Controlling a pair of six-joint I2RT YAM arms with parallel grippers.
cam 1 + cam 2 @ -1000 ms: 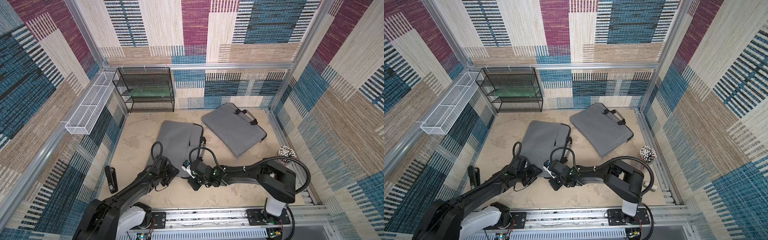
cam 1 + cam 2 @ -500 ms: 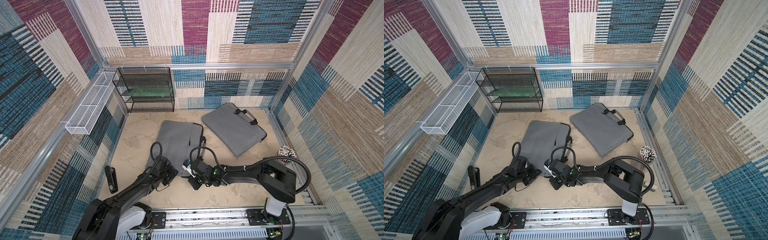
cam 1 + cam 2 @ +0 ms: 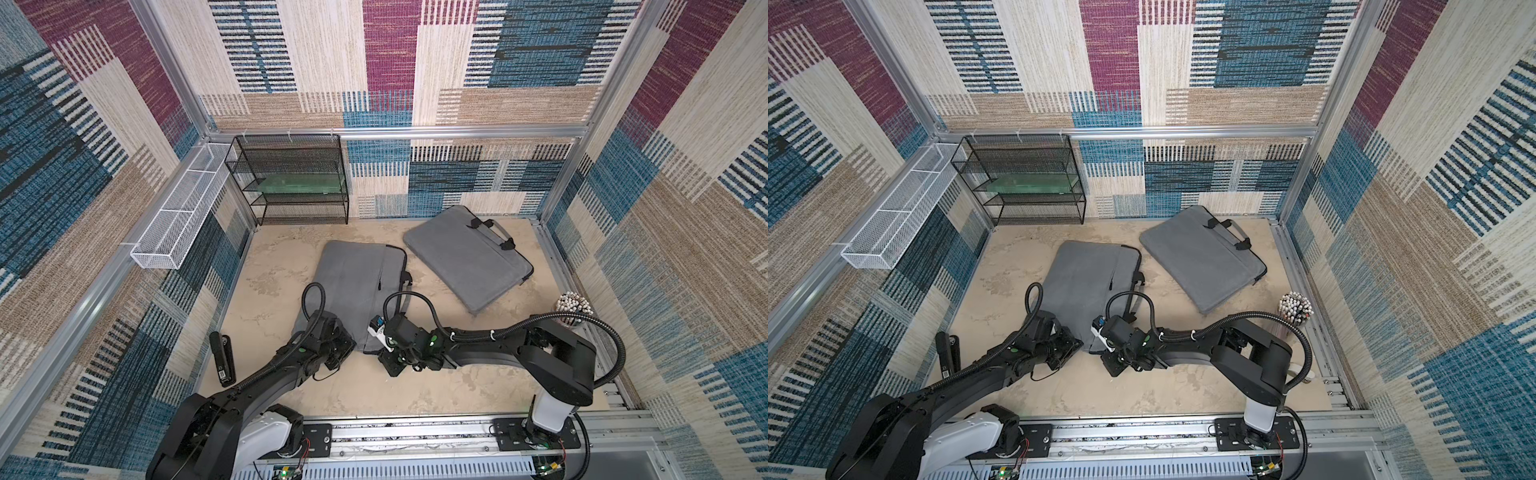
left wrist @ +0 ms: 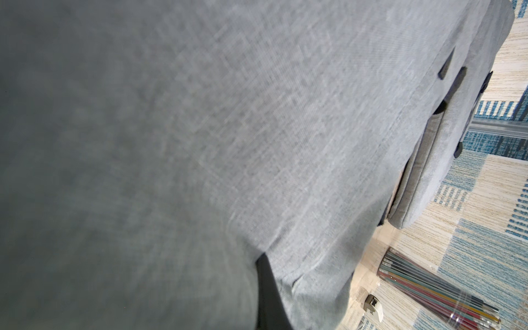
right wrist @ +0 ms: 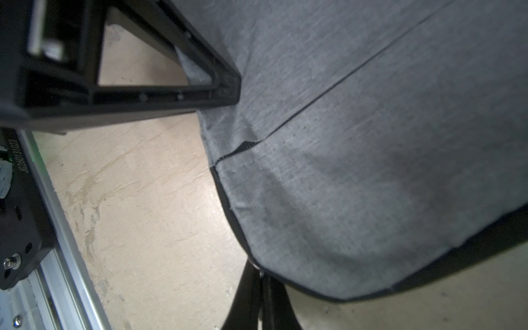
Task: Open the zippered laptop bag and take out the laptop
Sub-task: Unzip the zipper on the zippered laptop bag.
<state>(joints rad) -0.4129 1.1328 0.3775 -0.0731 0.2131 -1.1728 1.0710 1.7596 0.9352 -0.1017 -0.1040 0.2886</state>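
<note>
Grey fabric laptop bag (image 3: 353, 282) lies flat near the middle of the beige table (image 3: 270, 274), handle side turned toward a second grey bag (image 3: 465, 257) that rests just beyond and beside it, apart from it with a narrow strip of table between. The left gripper (image 3: 349, 347) sits on the laptop bag's near edge with its jaws pressed together on the fabric there, and the cloth fills the left wrist view. The right gripper (image 5: 259, 275) stands just beside it at the same near edge, fingers closed against the black piping. Whether they pinch the trim or a zipper pull cannot be told. The bag's near corner shows lifted and slightly rumpled in the right wrist view. Bare table lies open in front of the laptop bag and along its side away from the second bag. A black wire shelf (image 3: 291, 183) stands well behind it, and a cup of pens (image 3: 575, 305) sits well off beyond the second bag. A small black device (image 3: 222, 359) lies near the wall on the open side.
</note>
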